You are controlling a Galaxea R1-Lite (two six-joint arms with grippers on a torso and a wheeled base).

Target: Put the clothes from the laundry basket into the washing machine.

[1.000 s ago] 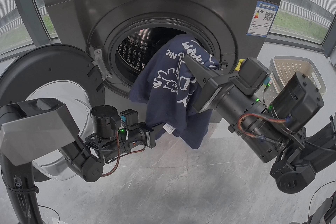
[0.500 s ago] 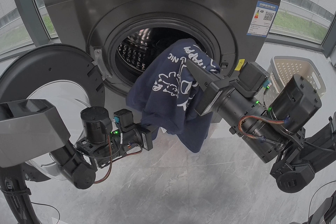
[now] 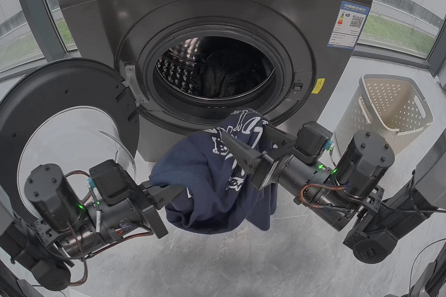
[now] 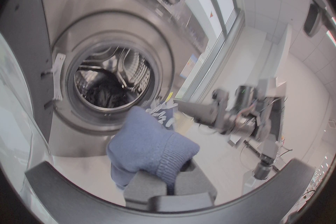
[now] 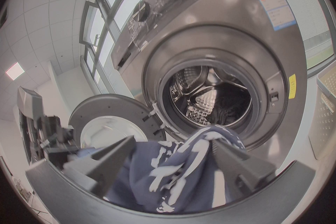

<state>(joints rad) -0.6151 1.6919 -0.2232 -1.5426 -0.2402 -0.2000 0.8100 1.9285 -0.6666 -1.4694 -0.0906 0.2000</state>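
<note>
My left claw (image 3: 173,191) pinches the ribbed hem of the navy sweater (image 3: 209,182). My right claw (image 3: 245,132) stands wide, with cloth draped over its fingers. The sweater hangs between them, outside the drum, just before the washing machine (image 3: 223,5). The laundry basket (image 3: 395,103) stands to the machine's right.

I see a navy-blue knit sweatshirt (image 3: 204,182) with white printed lettering and figures; its cuff is ribbed. The front-loading metal washing machine (image 3: 102,33) is dark gunmetal grey, and its steel drum (image 3: 176,70) is silver with a dotted grid. The perforated plastic laundry basket (image 3: 362,121) is off-white with rows of small holes. The stone floor (image 3: 260,261) is pale grey, faintly veined
</note>
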